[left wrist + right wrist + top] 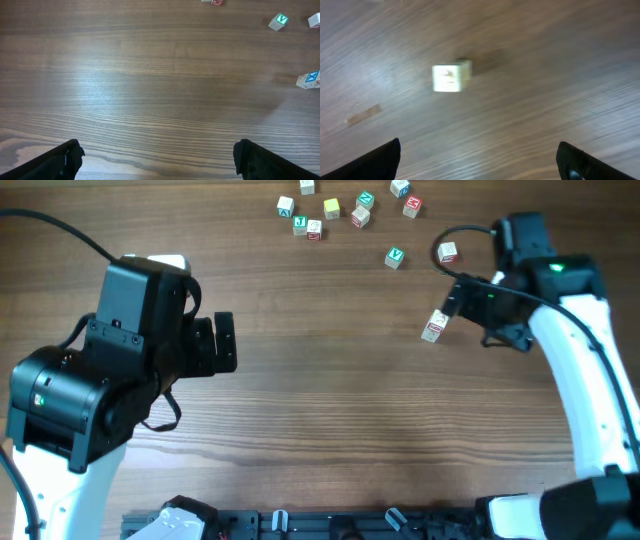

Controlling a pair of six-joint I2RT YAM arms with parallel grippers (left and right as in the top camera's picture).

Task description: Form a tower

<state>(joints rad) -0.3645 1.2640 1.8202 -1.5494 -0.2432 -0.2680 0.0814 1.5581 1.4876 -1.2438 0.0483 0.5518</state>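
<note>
Closest to the overhead lens, my left tool (pixel 222 343) hangs fully spread and empty, well apart from the tower (pixel 435 326), which looks like two small cubes stacked on the bench (pixel 320 410). My right tool (pixel 452 295) hovers just beside the tower. Left wrist view: jaws wide, only bare wood between them. Right wrist view, blurred: jaws spread, gripping nothing, the tower's pale top ahead of them. I judge two levels standing; next I need the loose cube (pixel 447 252) near the tower, gripped squarely and lowered gently on top.
</note>
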